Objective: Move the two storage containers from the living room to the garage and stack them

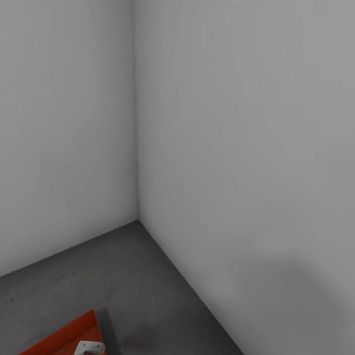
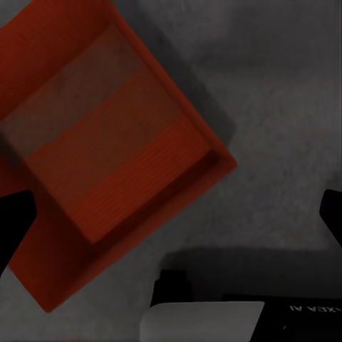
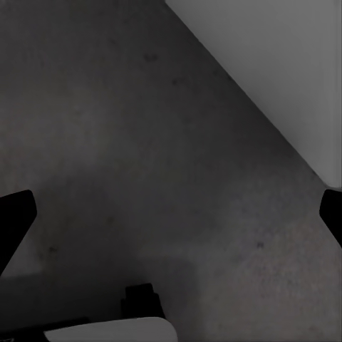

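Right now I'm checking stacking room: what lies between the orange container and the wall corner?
In the head view, only bare concrete floor lies between the storage container and the wall corner.

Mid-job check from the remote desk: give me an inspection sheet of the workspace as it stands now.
Surface: dark grey concrete floor, matte, lightly mottled.
Job's things: orange-red storage container seen from above, open side up; whether a second sits nested in it cannot be told.
Clutter: nothing seen.
Grippers: left gripper open above the container, fingers apart, holding nothing; right gripper open over bare floor.
Cables: nothing seen.
Surroundings: two plain pale grey walls meeting in a corner.
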